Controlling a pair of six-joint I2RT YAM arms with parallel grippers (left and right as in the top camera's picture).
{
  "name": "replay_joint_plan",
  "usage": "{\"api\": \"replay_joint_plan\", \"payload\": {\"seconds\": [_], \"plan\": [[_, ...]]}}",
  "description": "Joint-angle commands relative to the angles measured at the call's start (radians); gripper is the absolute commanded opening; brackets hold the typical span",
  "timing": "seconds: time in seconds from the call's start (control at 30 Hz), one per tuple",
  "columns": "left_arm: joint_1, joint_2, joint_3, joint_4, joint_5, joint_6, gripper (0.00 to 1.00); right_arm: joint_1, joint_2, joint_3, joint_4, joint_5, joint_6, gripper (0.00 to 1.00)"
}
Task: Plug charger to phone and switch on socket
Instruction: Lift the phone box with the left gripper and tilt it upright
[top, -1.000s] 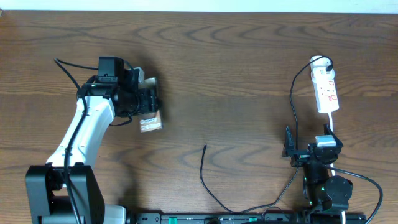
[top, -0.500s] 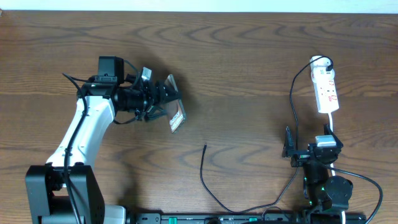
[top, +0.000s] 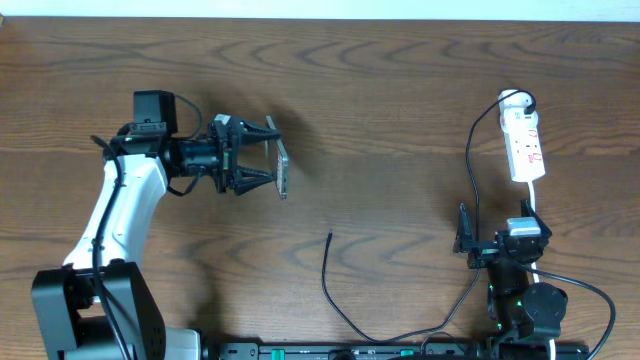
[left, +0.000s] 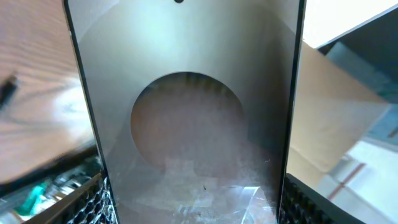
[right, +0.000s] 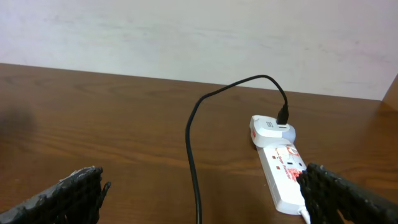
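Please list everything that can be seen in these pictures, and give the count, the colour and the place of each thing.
phone: one, dark grey-brown, left of the table's middle, held on edge.
charger: one, thin black cable; loose tip near the middle front, other end in the adapter.
adapter: one, white, at the socket's far end.
socket: one, white with red markings, far right.
table: one, brown wood.
left gripper: one, black, shut on the phone.
right gripper: one, black, open and empty, facing the socket.
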Motion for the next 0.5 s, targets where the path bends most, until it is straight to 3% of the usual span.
{"api": "replay_joint_plan", "payload": {"seconds": [0.0,0.47], "plan": [[0.018,-0.019,0.015,0.002,0.126,-0.092,0.07,-0.007,-0.001,-0.001,-0.004,0.001,-0.005,0.99],[0.052,-0.019,0.015,0.002,0.194,-0.251,0.07,-0.007,-0.001,-0.001,-0.004,0.001,-0.005,0.99]]}}
